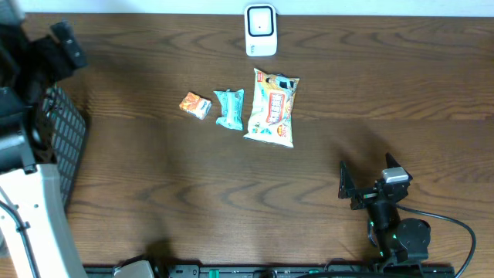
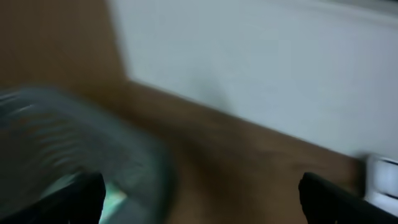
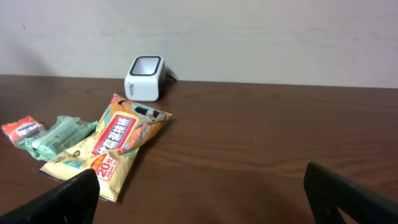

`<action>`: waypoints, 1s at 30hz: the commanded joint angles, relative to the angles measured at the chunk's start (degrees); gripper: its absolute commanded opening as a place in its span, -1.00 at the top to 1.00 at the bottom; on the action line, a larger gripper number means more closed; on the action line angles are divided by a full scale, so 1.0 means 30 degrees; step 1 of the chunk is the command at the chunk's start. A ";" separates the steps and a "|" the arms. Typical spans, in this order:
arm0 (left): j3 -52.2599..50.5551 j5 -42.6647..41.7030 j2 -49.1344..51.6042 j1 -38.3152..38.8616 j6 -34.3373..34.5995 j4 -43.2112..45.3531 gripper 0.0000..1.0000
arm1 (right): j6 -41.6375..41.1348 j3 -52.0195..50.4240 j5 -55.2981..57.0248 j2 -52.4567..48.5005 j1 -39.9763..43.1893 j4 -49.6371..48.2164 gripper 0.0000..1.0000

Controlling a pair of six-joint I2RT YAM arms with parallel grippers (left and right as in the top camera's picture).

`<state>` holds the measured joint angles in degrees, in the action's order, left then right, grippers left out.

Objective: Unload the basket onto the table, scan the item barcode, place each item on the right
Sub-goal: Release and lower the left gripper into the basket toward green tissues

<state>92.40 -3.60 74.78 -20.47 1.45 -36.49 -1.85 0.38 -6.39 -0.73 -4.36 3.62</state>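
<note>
Three packets lie in a row mid-counter [image 1: 154, 216], just short of the scanner [image 1: 261, 31]; none is held.

Overhead:
- In the picture, left to right, are the orange pack [image 1: 195, 105], the teal pack [image 1: 229, 108] and the bag [image 1: 272, 106].
- The bag's long axis runs from the scanner side toward the front edge, slightly slanted.
- The right claw [image 1: 369, 181] sits near the front edge, fingers apart and empty. The bag lies ahead of it and to its left, well apart.
- A basket [image 1: 65, 131] stands at the counter's left edge.

Left wrist (blurred):
- The left claw [image 2: 208, 208] has a finger in each lower corner, wide apart, with nothing between.
- The basket is below it and the scanner's corner shows at the right edge. No packet is in sight.

Right wrist:
- The fingers stand wide, one in each lower corner.
- The bag is nearest, ahead and left, with its near end toward the claw. The scanner is beyond it.
- No barcode is visible.

Judgement: the task names no packet. The right arm is the nearer to all three, and the bag is closest to it.
</note>
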 commanded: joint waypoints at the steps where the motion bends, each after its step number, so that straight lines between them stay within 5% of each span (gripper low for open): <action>1: 0.0226 0.4575 0.0189 -0.1093 -0.0102 -0.0648 -0.95 | 0.0277 -0.0007 0.0015 0.0080 -0.0080 0.0080 -0.99; 8: 0.0204 0.6637 0.0947 -0.3971 -0.0036 -0.2433 -0.95 | 0.0277 -0.0007 0.0015 0.0080 -0.0080 0.0080 -0.99; 17: 0.0189 0.0393 0.3162 -0.7395 0.1501 -0.4248 -0.96 | 0.0277 -0.0007 0.0015 0.0080 -0.0080 0.0080 -0.99; 30: 0.0189 0.0393 0.7519 -0.8160 0.3439 -0.3286 -0.96 | 0.0277 -0.0007 0.0015 0.0080 -0.0080 0.0080 -0.99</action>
<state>92.40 -1.63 94.67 -44.73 9.63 -46.96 -1.85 0.38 -6.37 -0.73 -4.36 3.62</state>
